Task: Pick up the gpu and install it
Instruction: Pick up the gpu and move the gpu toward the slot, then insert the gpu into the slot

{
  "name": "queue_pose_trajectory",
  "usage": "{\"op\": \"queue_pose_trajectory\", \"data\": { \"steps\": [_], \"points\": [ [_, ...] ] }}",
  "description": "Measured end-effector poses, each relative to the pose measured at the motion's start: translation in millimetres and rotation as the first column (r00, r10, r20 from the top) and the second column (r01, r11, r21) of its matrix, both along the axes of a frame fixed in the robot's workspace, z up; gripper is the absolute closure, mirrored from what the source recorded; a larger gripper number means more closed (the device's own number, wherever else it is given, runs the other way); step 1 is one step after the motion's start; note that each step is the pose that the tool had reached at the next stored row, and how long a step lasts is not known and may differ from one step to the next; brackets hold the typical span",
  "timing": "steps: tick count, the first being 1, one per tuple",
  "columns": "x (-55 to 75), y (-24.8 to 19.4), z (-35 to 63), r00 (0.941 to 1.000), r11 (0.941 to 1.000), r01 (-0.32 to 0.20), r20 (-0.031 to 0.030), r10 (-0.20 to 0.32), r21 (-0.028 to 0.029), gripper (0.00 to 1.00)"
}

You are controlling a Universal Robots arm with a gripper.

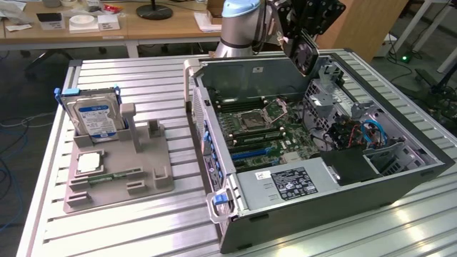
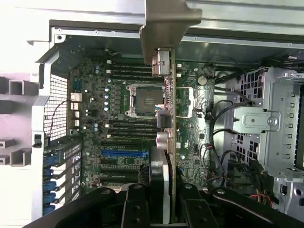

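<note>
The gpu (image 1: 303, 52), a thin dark card with a round fan, hangs upright over the back part of the open computer case (image 1: 214, 115). My gripper (image 1: 301, 33) is shut on its upper edge. In the wrist view the gpu (image 2: 167, 118) is seen edge-on between my black fingers (image 2: 135, 206), with its silvery end bracket (image 2: 168, 23) at the far end. Beneath the card lies the motherboard (image 2: 118, 137) with its CPU socket (image 2: 145, 100) and a blue expansion slot (image 2: 122, 155). The card is above the board and apart from it.
A grey fixture tray (image 1: 117, 176) on the exterior view's left holds an upright hard drive (image 1: 94, 119) and a green memory stick (image 1: 114, 175). Inside the case are the power supply (image 1: 289, 183), a metal drive cage (image 2: 266, 118) and blue cables (image 1: 371, 134).
</note>
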State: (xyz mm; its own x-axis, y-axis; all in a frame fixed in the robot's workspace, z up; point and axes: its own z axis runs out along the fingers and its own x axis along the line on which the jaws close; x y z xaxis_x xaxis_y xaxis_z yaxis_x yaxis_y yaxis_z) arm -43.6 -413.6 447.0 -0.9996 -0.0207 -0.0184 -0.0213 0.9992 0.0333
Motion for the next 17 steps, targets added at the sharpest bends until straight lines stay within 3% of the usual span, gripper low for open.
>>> {"op": "queue_pose_trajectory", "data": {
  "steps": [17],
  "points": [
    [-0.1, 0.1, 0.0, 0.9999, 0.9999, -0.015, 0.0, 0.015, 0.0018, 0.72]
  ]
}}
